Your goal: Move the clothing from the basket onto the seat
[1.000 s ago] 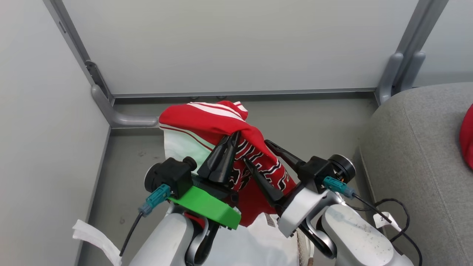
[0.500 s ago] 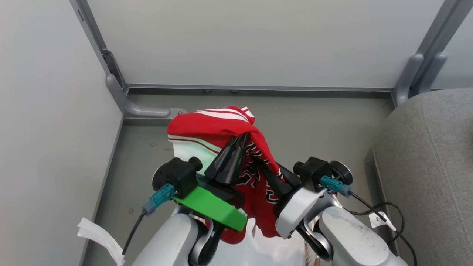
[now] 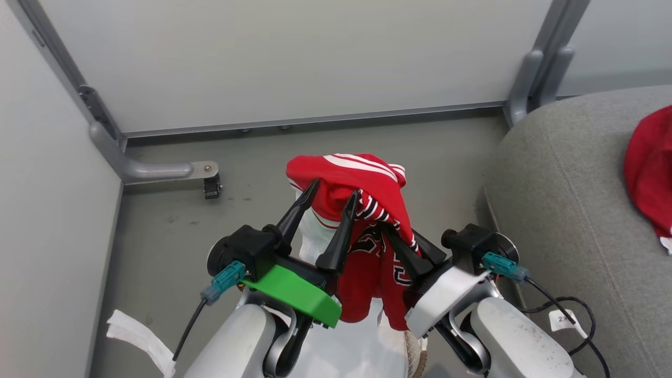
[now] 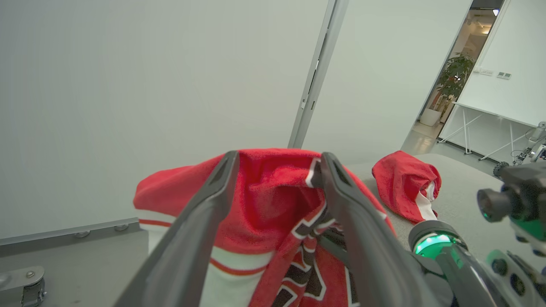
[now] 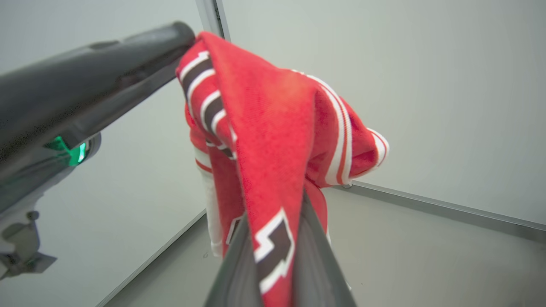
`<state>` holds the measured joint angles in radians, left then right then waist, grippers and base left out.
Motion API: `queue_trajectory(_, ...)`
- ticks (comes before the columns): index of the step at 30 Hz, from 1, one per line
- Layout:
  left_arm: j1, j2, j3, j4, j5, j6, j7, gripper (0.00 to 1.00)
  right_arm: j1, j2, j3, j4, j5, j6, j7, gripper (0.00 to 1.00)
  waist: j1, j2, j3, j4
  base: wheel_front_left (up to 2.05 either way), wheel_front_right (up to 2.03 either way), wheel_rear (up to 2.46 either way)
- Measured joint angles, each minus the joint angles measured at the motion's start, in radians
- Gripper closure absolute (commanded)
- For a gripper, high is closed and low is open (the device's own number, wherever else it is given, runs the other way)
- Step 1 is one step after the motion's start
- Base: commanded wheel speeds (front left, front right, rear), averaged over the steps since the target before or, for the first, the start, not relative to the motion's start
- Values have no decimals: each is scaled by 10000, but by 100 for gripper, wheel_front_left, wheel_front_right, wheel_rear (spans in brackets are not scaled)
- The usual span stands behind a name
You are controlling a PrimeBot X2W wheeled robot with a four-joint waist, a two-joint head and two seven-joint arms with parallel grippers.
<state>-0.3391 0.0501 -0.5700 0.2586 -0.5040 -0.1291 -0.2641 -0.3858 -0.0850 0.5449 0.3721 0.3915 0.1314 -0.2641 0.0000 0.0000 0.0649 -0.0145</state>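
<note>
Item: striped garment (image 3: 346, 173), red with white stripes and black-and-white lettering, lifted clear of the basket (image 3: 417, 354), whose rim edge shows low between the two forearms. Carriage: right hand (image 3: 401, 239) closed on a fold of the lettered cloth, jaws pressed together with fabric between them in the right wrist view. Left hand (image 3: 336, 189) spread wide, nothing pinched; its fingertips are clear of the cloth, so it neither props nor holds. Lie of the item: bunched high over the floor (image 3: 168, 231), long axis hanging downward from the right hand toward the white liner (image 3: 357, 352). Companion item: red garment (image 3: 651, 173) with white parts, already lying on the seat (image 3: 551, 210). Governing relation: the seat stands to the robot's right of the held cloth, well apart from it, with the right arm the nearer and the only one gripping. Judgement: the carry calls for a swing rightward; the loose upper bunch may slip off the left fingertips and trail as it goes.
</note>
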Motion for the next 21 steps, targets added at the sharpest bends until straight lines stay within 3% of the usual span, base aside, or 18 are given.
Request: queue_trajectory(21, -180, 17, -21, 608, 351, 0, 0, 0, 937, -384, -1985, -1275, 136, -2, 0, 100, 0, 0, 688, -4062, 0, 0, 0)
